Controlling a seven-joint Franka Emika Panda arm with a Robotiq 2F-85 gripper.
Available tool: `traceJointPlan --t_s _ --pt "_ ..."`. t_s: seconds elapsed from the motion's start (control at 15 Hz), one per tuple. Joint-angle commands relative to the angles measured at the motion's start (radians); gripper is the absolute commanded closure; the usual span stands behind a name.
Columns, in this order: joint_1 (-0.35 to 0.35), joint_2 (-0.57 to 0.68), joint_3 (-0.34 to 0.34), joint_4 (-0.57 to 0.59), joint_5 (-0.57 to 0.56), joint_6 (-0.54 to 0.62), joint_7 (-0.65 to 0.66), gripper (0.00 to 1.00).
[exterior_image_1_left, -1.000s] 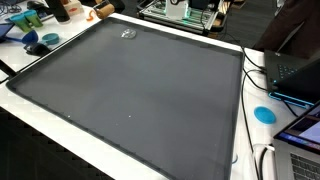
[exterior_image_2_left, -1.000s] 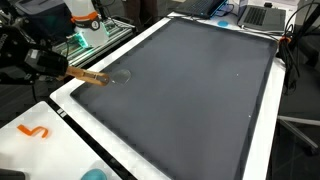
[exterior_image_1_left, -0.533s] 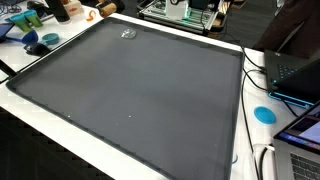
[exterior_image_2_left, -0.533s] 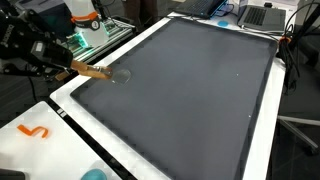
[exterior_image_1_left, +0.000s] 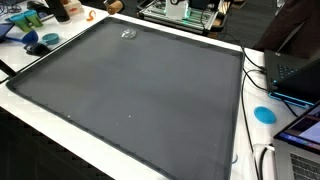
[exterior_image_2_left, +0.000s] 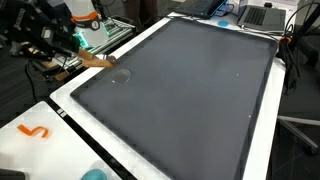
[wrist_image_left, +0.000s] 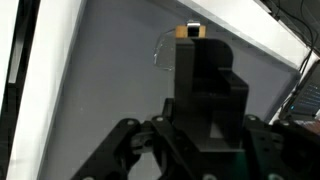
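My gripper is off the left edge of a large dark grey mat, above the white table border. It is shut on a black block with a wooden stick that points toward the mat. In the wrist view the black block sits between the jaws, and its wooden tip points away. A small clear ring lies on the mat just beyond the tip. The ring also shows in the wrist view and in an exterior view.
A white table carries the mat. A blue disc, cables and laptops lie at one side. An orange squiggle and a blue disc lie near the front. Clutter with a blue bowl stands at a corner.
The gripper has risen and moved along the mat's edge with the stick. The stick's tip has moved away from beside the ring and now tilts downward.
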Motion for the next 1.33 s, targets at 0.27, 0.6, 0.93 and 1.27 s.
traceJointPlan --t_s 0.27,0.6,0.93,1.27 --pt "0.067 -0.201 0.017 -0.200 -0.111 0.108 0.079 0.75" --pt "0.112 -0.313 0.046 -0.307 -0.154 0.220 0.180 0.75" --pt "0.150 -0.421 0.090 -0.391 -0.220 0.313 0.319 0.75" --pt "0.187 -0.516 0.137 -0.444 -0.301 0.302 0.486 0.75"
